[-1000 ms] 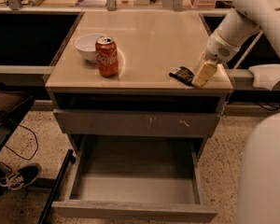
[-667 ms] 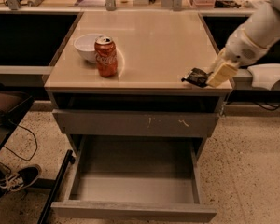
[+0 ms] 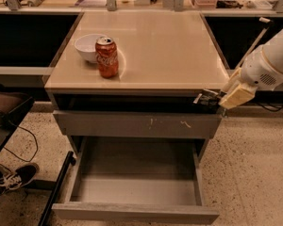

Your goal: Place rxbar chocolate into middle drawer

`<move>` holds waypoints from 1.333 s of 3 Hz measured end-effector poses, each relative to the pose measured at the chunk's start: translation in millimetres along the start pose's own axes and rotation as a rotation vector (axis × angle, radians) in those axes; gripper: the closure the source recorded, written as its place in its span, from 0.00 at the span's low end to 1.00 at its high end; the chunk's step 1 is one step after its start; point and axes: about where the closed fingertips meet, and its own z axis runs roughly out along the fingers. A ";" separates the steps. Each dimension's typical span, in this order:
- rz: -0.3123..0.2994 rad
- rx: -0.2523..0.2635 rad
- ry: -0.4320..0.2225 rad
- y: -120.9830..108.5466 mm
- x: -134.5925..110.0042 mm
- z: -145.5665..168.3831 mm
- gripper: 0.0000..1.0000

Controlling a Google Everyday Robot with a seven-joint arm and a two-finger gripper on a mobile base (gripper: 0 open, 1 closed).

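The rxbar chocolate [image 3: 204, 99], a thin dark bar, is held in the air just off the front right corner of the counter [image 3: 170, 51], seen against the dark gap under the top. My gripper [image 3: 216, 99] is shut on its right end, with the pale finger [image 3: 236, 96] and white arm reaching in from the right. The middle drawer [image 3: 137, 185] is pulled open low in the view, below and left of the bar. Its smooth grey floor is bare and its plain front panel [image 3: 137, 213] is nearest me.
A red soda can [image 3: 107, 57] and a white bowl [image 3: 87, 47] stand at the counter's left front. A shut drawer front with pale scratches [image 3: 137, 124] lies above the open drawer. A shoe [image 3: 14, 175] and a black bar [image 3: 56, 187] are on the floor at left.
My gripper has carried the bar off the counter top, moving right and forward past the front right corner and slightly up. The can, bowl and drawer have not moved.
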 end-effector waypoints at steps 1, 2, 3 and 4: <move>0.014 0.000 -0.002 6.9 2.5 2.6 1.00; 0.038 -0.028 -0.001 45.6 14.6 5.8 1.00; 0.050 -0.110 -0.031 95.7 33.4 23.2 1.00; 0.027 -0.170 -0.102 119.7 27.1 41.5 1.00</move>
